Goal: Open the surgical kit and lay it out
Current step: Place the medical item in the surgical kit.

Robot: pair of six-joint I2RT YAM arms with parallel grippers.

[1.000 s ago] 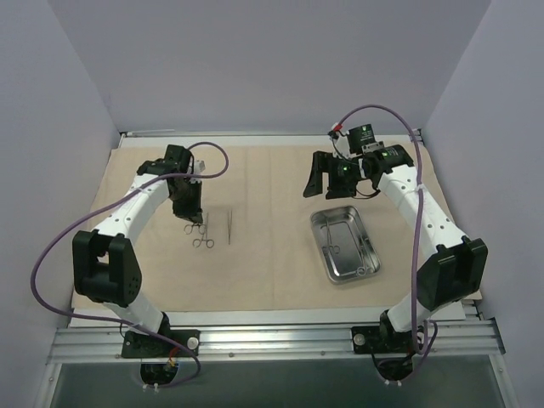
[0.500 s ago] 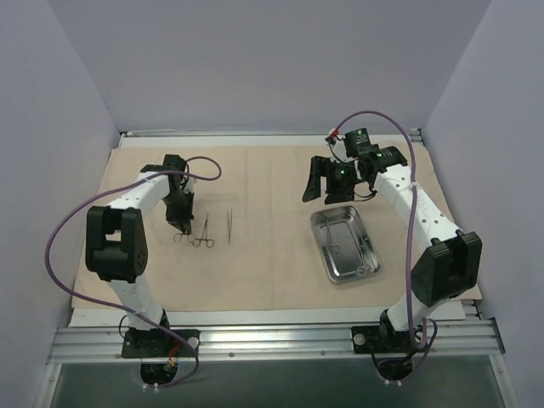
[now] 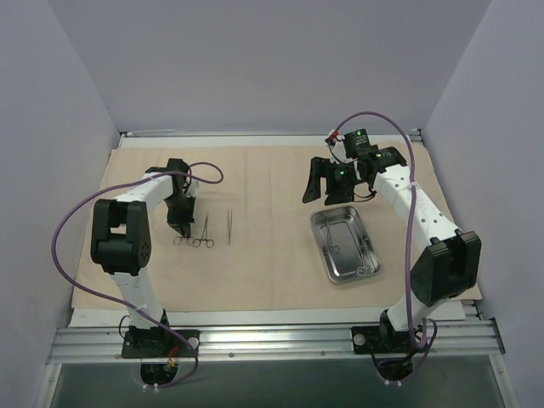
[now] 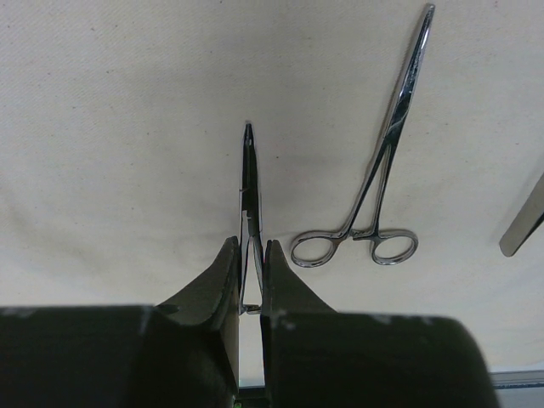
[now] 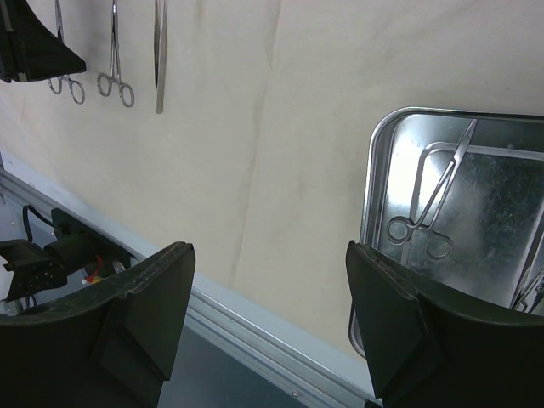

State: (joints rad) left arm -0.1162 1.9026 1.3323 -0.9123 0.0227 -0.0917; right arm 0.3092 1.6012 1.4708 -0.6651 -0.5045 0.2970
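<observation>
From above, the left gripper (image 3: 180, 226) stood further left on the wrapping cloth (image 3: 272, 272) than a second before. The left arm's elbow had swung in close beside it, with little change over the last half second. The cloth lay spread flat over the table (image 3: 272, 316). The held forceps (image 3: 180, 240) now lay left of the second forceps (image 3: 204, 235), and the tweezers (image 3: 229, 223) were just to their right. The right gripper (image 3: 325, 181) hung spread wide above the far end of the steel tray (image 3: 327, 259), barely shifted from half a second earlier. A green-lit module sat on the right wrist, and any marking on it was too small to read.

In the left wrist view, the left gripper was closed to a narrow slit, pinching the held forceps near its handle end. That tool lay flat with its tip pointing away over the cloth. The second forceps lay flat to the right, apart from it, both rings showing. One end of the tweezers showed at the right edge.

In the right wrist view, the right gripper's fingers (image 5: 144, 314) stood far apart with nothing between them. The tray lay on the cloth at right with the tray forceps (image 5: 429, 212) lying inside it. More thin steel showed at its lower right corner, too cropped to name. The laid-out tools showed at top left.
</observation>
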